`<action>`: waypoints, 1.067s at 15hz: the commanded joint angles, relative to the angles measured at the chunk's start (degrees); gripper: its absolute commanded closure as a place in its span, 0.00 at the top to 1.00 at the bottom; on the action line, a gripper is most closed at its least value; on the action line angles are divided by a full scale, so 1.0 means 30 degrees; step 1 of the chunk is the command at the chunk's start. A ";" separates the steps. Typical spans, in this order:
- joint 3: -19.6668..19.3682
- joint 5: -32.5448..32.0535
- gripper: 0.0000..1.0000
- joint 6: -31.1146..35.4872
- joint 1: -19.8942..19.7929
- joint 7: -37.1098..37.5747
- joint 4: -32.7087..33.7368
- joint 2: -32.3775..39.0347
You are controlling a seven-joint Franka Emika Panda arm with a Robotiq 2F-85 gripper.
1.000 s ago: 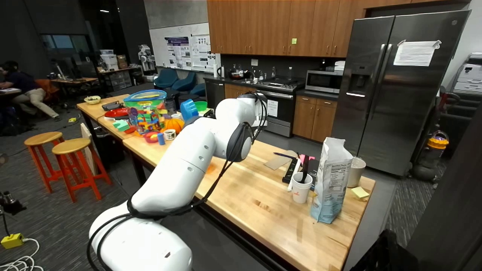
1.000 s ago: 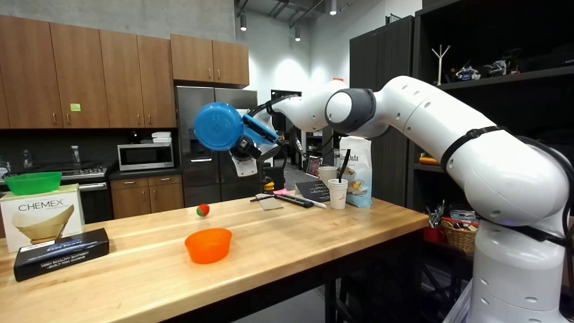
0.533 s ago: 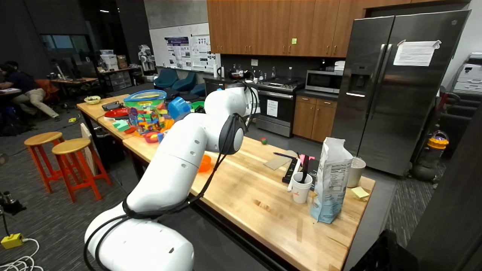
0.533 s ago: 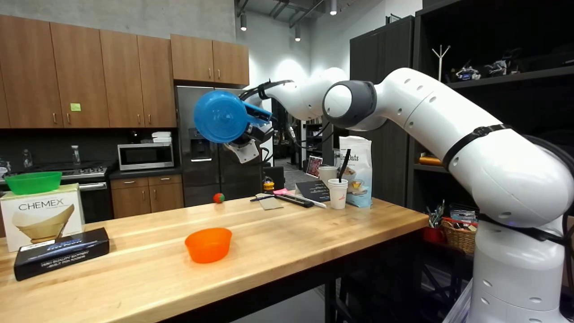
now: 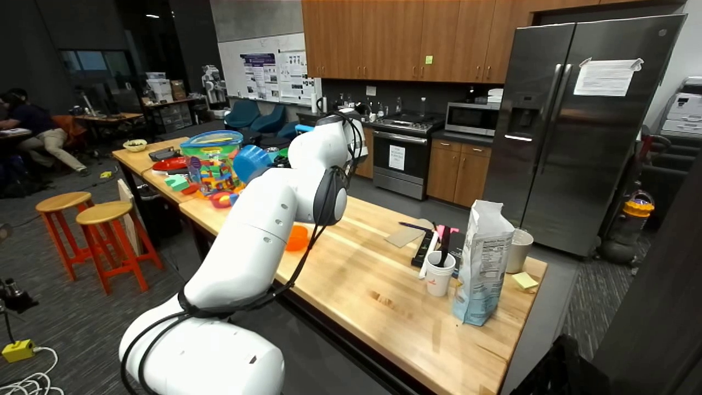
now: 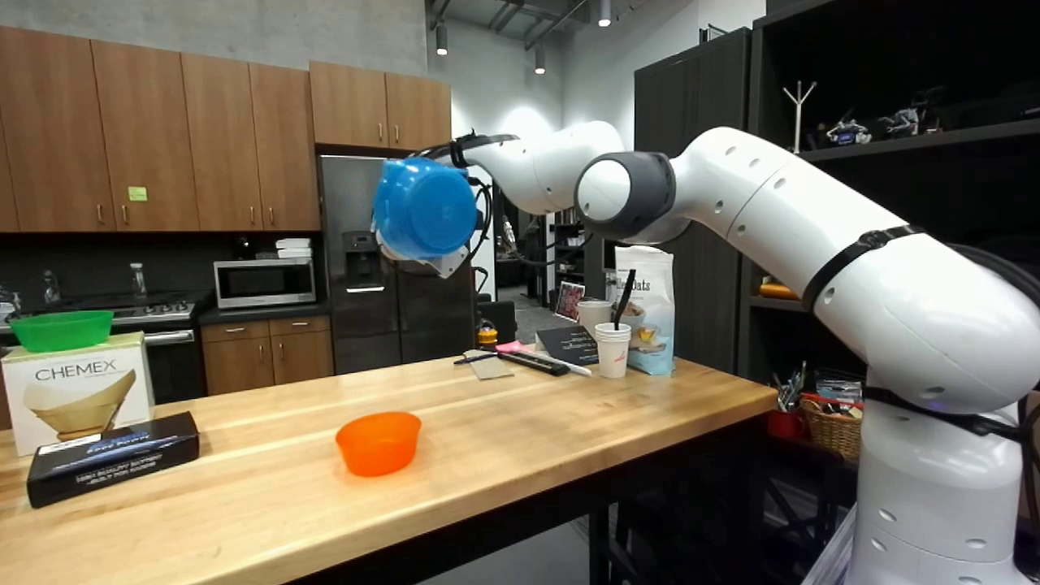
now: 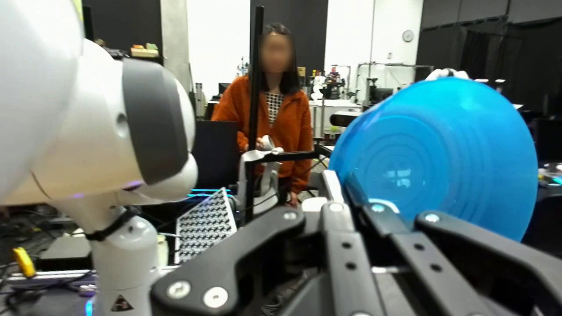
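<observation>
We see the gripper [image 7: 343, 186] clenched on the rim of the blue bowl [image 7: 443, 162], holding it tipped on its side in the air, well above the table [image 6: 520, 422]. On the table, in both exterior views, stands the orange bowl [image 6: 379, 444], with the cups [image 6: 612, 351] just beside the oats bag [image 6: 655, 307]; in an exterior view, the green bowl [image 6: 63, 331] sits on the Chemex box [image 6: 85, 392].

arm [image 6: 780, 219] raised and outstretched; elbow [image 6: 626, 195] bent; hand [image 7: 344, 188] aloft, roughly level, clamped tight
</observation>
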 commanded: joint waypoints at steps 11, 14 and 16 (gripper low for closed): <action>0.0219 -0.1845 0.01 -0.3043 -0.1420 0.3075 0.6671 0.2593; 0.0174 -0.2806 0.01 -0.3227 -0.1399 0.2584 0.7447 0.2805; -0.0006 -0.2845 0.04 -0.0880 -0.1274 0.0670 0.5924 0.2139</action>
